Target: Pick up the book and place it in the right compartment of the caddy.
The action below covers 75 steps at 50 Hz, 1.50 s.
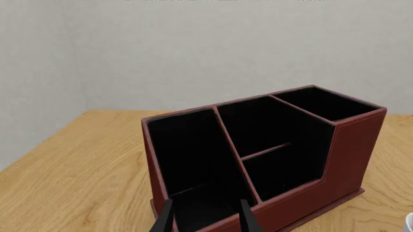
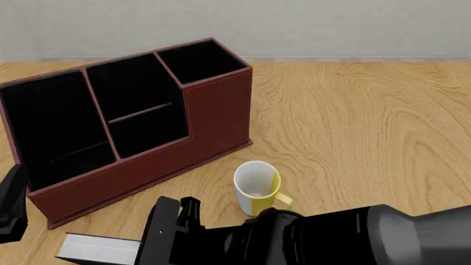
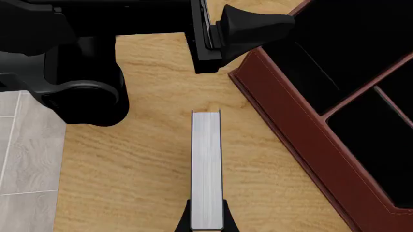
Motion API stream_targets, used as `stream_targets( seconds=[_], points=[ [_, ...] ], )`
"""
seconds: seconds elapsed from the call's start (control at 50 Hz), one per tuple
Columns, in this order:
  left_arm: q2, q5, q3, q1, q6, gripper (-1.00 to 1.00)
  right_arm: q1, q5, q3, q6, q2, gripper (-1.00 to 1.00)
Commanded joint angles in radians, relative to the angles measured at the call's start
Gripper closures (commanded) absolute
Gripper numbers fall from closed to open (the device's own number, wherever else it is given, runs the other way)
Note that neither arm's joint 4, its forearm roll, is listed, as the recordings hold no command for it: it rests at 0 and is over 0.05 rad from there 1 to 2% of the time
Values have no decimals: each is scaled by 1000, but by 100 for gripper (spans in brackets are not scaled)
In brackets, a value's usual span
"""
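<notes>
Book (image 2: 96,248) first, in the front view: it sits low at the near edge of the tabletop (image 2: 353,121), white page block showing, just in front of the caddy's (image 2: 213,116) near corner, with the right arm's dark body reaching across to it. A white mug with yellow handle (image 2: 256,190) stands near the caddy's front. The right compartment (image 2: 198,61), the narrow tall slot at the caddy's far right end, holds nothing visible. The left arm's black casing shows at the left border.

Left wrist view: the left pincer (image 1: 205,217) hangs before the caddy (image 1: 348,150), its two dark fingers (image 1: 166,217) apart with nothing between them, lined up with the leftmost slot. The right compartment (image 1: 322,102) is the farthest one.

Right wrist view: the right pincer (image 3: 206,220) is closed on the book (image 3: 206,164), a fingertip pressed to each cover, the page block facing the camera. The book runs beside the caddy's (image 3: 303,145) front wall without touching it. The left arm's black housing lies beyond the book.
</notes>
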Motion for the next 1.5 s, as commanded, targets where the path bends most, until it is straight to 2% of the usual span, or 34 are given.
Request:
stream_targets(
  seconds=[0.02,0.44,0.72,0.78,0.88,1.0,1.02,1.06,1.1,1.14,1.18,1.2,1.24,1.26,1.44,1.5],
  points=[
    [-6,2,-2,-7,-2,-100,-11,29,45,-14,-91,100],
    [-5,5,-19,-22,-12,-100,-35,152,78,-11,-254,100],
    [-6,7,-24,-29,-17,-100,-44,263,73,13,-379,100],
    [-6,8,-26,-29,-17,-100,-43,296,63,42,-417,100],
    [-6,9,-28,-30,-16,-100,-59,344,48,36,-459,100],
    [-6,10,-28,-35,-15,-100,-71,415,11,52,-510,100],
    [-6,11,-29,-36,-15,-100,-92,426,10,36,-518,100],
    [-6,13,-29,-39,-15,-100,-114,461,-7,60,-542,100],
    [-6,11,-27,-40,-14,-100,-141,485,-12,46,-554,100],
    [-6,11,-26,-41,-14,-100,-138,510,-30,82,-572,100],
    [-6,9,-24,-41,-14,-100,-149,542,-46,87,-586,100],
    [-6,9,-23,-42,-16,-100,-156,563,-62,109,-597,100],
    [-6,7,-21,-42,-17,-100,-161,590,-77,102,-607,100],
    [-6,5,-19,-43,-18,-100,-167,613,-97,119,-617,100],
    [-6,3,-14,-52,-21,-100,-208,760,-231,146,-657,100],
    [-6,1,-13,-54,-22,-100,-258,824,-264,126,-650,100]
  ],
)
